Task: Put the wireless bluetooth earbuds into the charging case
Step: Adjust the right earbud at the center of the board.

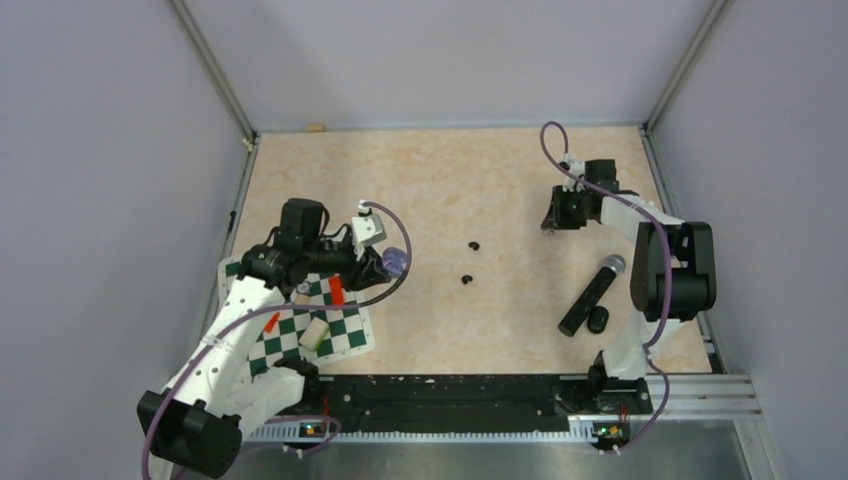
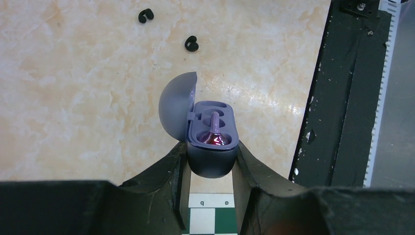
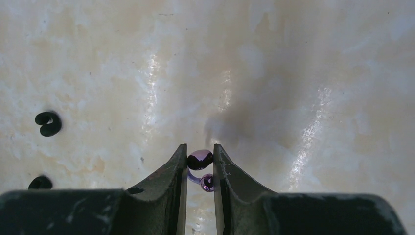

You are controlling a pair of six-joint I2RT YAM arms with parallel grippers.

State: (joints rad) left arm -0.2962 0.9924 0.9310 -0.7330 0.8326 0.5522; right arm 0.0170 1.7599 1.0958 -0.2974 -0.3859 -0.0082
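Note:
In the left wrist view, the bluish-grey charging case [image 2: 212, 164] is held above the table with its domed lid [image 2: 176, 105] swung open to the left. My left gripper [image 2: 211, 149] is shut on the case's body. A shiny purple earbud [image 2: 214, 138] lies in the case's near hollow. From above, the case [image 1: 396, 262] shows at the tip of the left gripper [image 1: 384, 266]. My right gripper [image 3: 200, 149] is shut on a second purple earbud [image 3: 200, 159], two beads joined by a thin bridge, just over the table. It sits right of centre in the top view.
Two small black C-shaped pieces [image 1: 473, 245] [image 1: 466, 280] lie mid-table between the arms. A long black cylinder [image 1: 592, 295] and a small black cap [image 1: 598, 320] lie by the right arm. A green-white checkered mat [image 1: 345, 330] with a cream block [image 1: 314, 333] lies under the left arm.

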